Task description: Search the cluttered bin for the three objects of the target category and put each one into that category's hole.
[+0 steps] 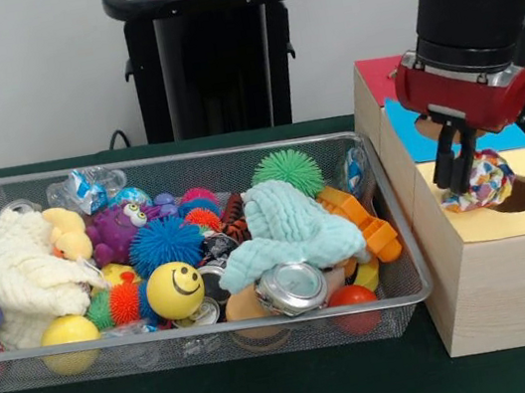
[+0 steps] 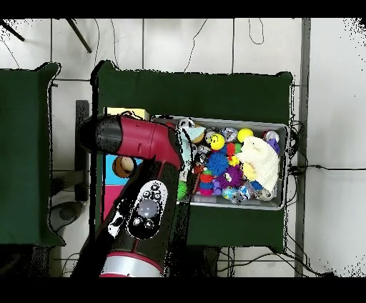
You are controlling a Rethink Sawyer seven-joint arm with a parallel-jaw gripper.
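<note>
My gripper [image 1: 458, 167] pinches one blotch-printed fabric piece [image 1: 483, 182] at the yellow-panelled box's hole [image 1: 519, 194] near the table's right edge, delivery nearly finished, while the bin [image 1: 390, 236] seemingly needs further searching.

Hole [image 1: 518, 195] half-blocked by fabric piece [image 1: 479, 182]

We see a fluffy cream cloth [image 1: 15, 273] at the left, not far from a yellow smiley-face ball [image 1: 175, 290] near a spiky blue rubber ball [image 1: 164, 242] and a purple googly-eyed monster toy [image 1: 117, 229]; a crumpled mint-green cloth [image 1: 288, 227] lies above a dented silver can [image 1: 292, 287], beside an orange plastic piece [image 1: 362, 220], below a spiky green ball [image 1: 286, 169]
</note>
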